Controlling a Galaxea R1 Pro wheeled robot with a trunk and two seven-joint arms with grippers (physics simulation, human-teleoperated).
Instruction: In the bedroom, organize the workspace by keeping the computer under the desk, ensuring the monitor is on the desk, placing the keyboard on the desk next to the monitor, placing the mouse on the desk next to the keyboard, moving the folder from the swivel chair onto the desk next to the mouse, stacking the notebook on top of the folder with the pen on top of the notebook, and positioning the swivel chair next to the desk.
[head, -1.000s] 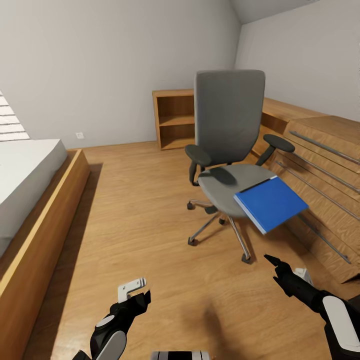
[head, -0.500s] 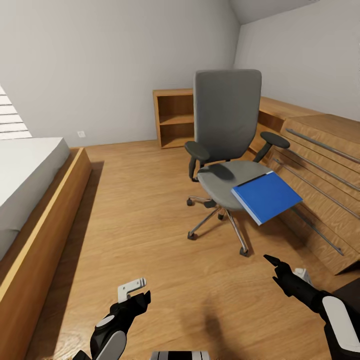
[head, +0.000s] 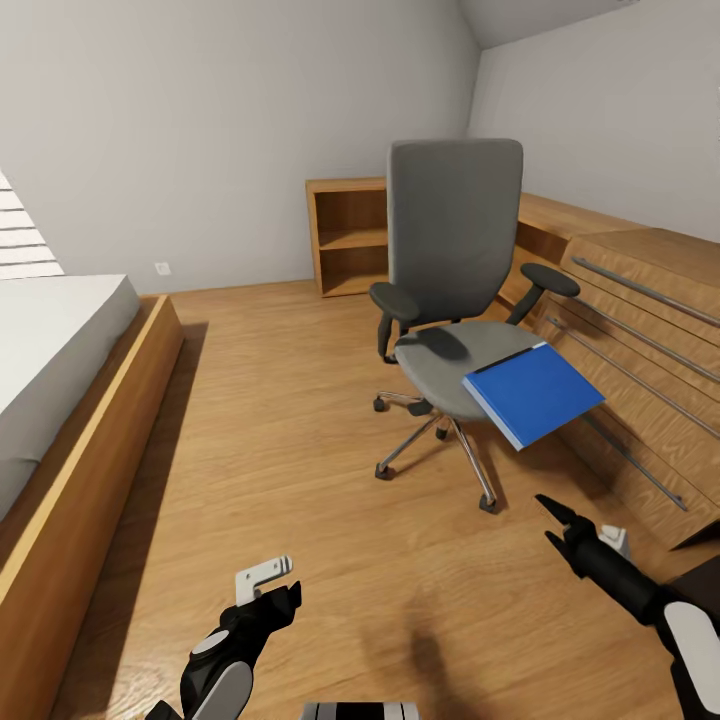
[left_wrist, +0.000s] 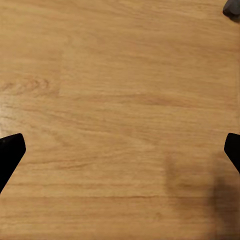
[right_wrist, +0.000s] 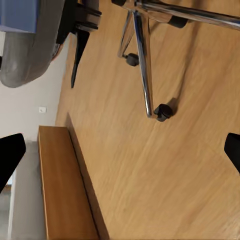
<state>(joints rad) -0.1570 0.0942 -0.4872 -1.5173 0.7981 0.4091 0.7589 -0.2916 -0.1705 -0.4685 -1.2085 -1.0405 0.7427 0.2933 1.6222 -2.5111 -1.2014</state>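
Swivel chair (head: 455, 290) mid-floor, near wooden shelving (head: 350, 238). Blue folder (head: 533, 393) on seat, overhanging front edge. Left gripper (left_wrist: 120, 152) low over bare floor (head: 300, 470), jaws wide apart, holding nothing. Right gripper (right_wrist: 120, 150) near chair's base, jaws wide apart, holding nothing. Bed (head: 60, 350) at left.

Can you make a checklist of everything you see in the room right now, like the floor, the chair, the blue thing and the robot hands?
Surface: bare wooden floor.
Job's things: blue folder lies on the swivel chair seat, overhanging its front edge.
Clutter: nothing seen.
Grippers: left gripper open over the floor, holding nothing; right gripper open, holding nothing, short of the folder.
Cables: nothing seen.
Surroundings: bed on the robot's left, wooden shelf behind the chair, wooden unit beside the chair, grey walls.
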